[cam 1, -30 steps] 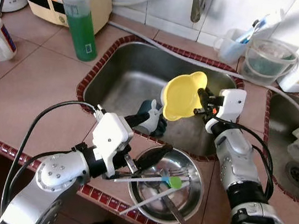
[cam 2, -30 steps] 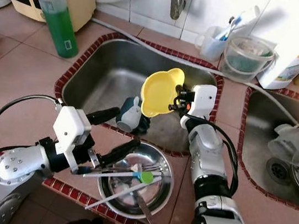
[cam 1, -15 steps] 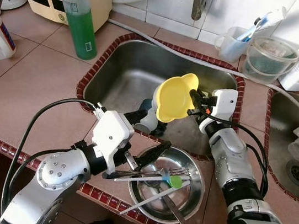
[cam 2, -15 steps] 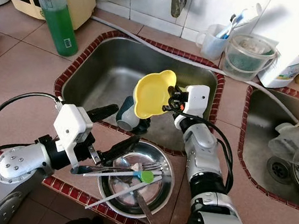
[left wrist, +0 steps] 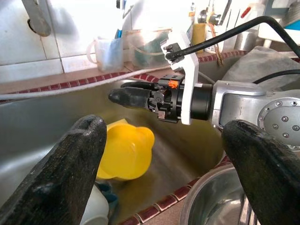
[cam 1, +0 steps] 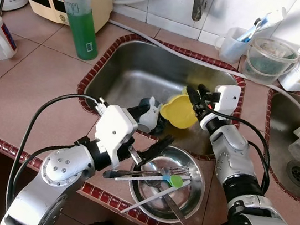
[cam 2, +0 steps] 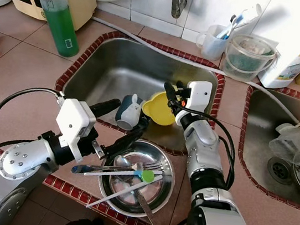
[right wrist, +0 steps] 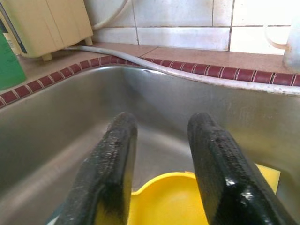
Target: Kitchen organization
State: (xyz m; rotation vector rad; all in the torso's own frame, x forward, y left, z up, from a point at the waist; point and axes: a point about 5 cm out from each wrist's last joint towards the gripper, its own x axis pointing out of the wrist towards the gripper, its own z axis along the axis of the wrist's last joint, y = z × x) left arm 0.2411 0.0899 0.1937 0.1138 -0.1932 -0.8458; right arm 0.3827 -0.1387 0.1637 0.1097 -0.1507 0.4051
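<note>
The yellow cup [cam 1: 180, 110] seems partly hidden behind the right tool [cam 1: 192, 95].

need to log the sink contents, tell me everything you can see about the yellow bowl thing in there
The yellow bowl looks like smooth, glossy plastic, with a rounded body and a wavy, lobed rim. It lies tilted on the floor of the steel sink, near the front wall. The small blue and white cup lies right beside it, apparently touching. The right gripper hangs just above it with fingers parted, not gripping it. Nothing can be seen inside it.
</note>
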